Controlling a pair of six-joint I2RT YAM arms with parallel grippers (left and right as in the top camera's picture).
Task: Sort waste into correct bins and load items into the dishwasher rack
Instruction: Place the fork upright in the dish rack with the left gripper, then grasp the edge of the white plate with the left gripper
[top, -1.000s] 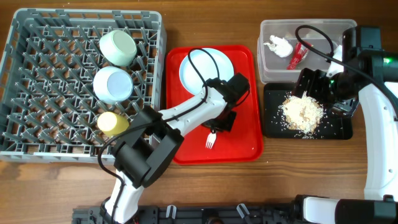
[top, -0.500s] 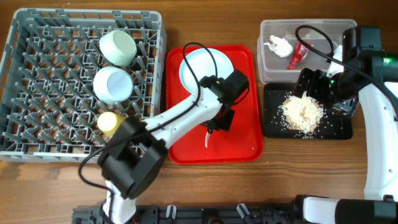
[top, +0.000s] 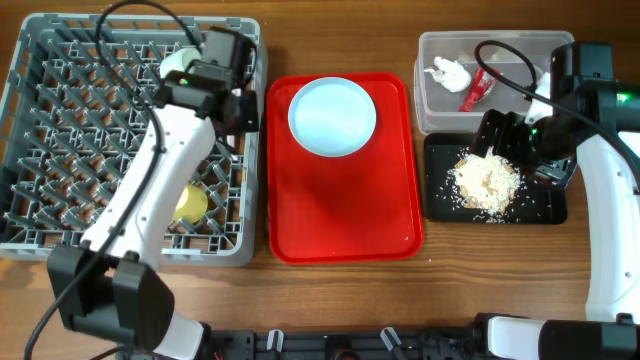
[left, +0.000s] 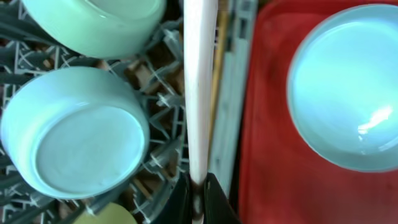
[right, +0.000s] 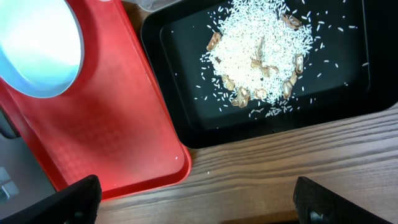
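Pinching the near end of the white plastic fork (left: 200, 93), the left gripper (left: 198, 190) sits at the bottom edge of its wrist view, jaws clamped tight on the handle. The handle runs straight up the frame along the right side of the dishwasher rack (left: 239, 93) (the tines cannot be seen). The thin wooden stick (left: 216, 74) lies just beside it on its right. Left of the handle, a blue-green bowl (left: 78, 140) sits bottom-up among the pegs. A second bowl (left: 99, 25) fills the upper left corner, and a sliver of the yellow cup (left: 102, 216) shows at the bottom. On the right of the frame, the pale plate (left: 345, 84) rests on the red tray (left: 267, 162).

The right gripper (right: 196, 196) is spread wide with nothing between its fingers, hanging over the black tray (right: 186, 106). The crumbs (right: 258, 53) are heaped in that tray, with stray grains around the heap.

Farther off, in the upper right of the overhead view, the clear tub (top: 428, 110) holds the tissue (top: 447, 72) and the red wrapper (top: 478, 90).
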